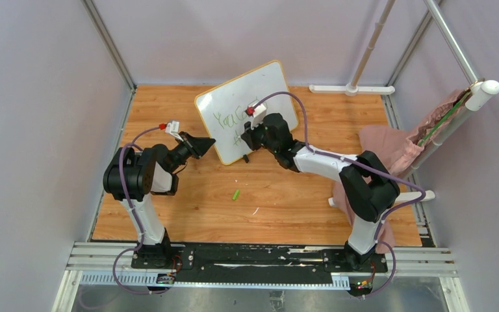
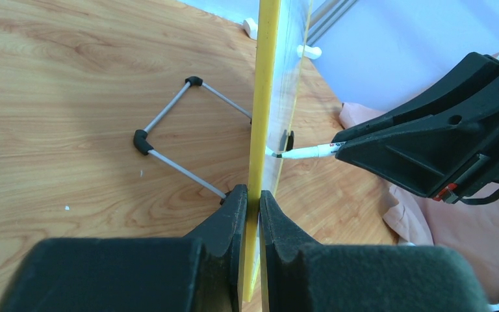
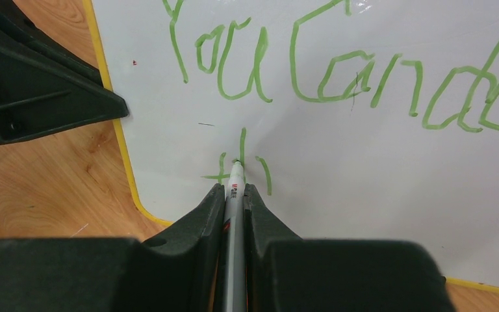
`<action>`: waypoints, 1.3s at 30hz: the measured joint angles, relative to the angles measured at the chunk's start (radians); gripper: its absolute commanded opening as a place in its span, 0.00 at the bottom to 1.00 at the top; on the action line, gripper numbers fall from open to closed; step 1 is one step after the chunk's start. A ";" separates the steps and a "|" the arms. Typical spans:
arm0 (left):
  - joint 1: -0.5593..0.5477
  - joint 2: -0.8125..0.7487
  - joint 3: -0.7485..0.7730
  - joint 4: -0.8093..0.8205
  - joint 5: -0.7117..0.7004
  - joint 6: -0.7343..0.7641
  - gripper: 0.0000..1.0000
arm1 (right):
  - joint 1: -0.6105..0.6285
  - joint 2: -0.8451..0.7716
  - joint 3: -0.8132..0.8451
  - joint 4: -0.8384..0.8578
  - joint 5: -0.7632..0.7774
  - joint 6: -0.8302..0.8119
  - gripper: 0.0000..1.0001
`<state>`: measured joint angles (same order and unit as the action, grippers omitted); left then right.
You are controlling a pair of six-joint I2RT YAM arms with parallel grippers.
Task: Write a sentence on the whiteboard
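The whiteboard (image 1: 234, 104) stands tilted on the wooden table, white with a yellow rim (image 2: 263, 104). My left gripper (image 1: 209, 143) is shut on its left edge, the jaws pinching the rim (image 2: 252, 198). My right gripper (image 1: 245, 138) is shut on a grey marker (image 3: 234, 214), whose tip (image 3: 237, 166) touches the board. The sentence (image 3: 338, 78) reads "You Can do" in green on the top line. Below it, a few green strokes (image 3: 242, 162) start a second line at the marker tip. The marker also shows in the left wrist view (image 2: 305, 152).
A green marker cap (image 1: 236, 194) lies on the table between the arms. The board's wire stand (image 2: 175, 130) sits behind it. A pink cloth (image 1: 390, 146) lies at the right by a white pole stand (image 1: 351, 89). Walls enclose the table.
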<state>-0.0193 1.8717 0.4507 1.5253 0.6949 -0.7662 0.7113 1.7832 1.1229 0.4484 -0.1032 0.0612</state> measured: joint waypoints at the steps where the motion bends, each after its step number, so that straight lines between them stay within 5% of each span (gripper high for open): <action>1: 0.000 0.000 0.000 0.000 0.000 0.000 0.00 | -0.002 0.000 0.000 0.000 0.000 0.002 0.00; 39: 0.000 0.000 0.000 0.000 0.001 0.000 0.00 | -0.045 -0.048 -0.078 0.058 0.006 0.031 0.00</action>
<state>-0.0193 1.8717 0.4507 1.5257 0.6956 -0.7662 0.6666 1.7355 1.0447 0.5060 -0.0971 0.0925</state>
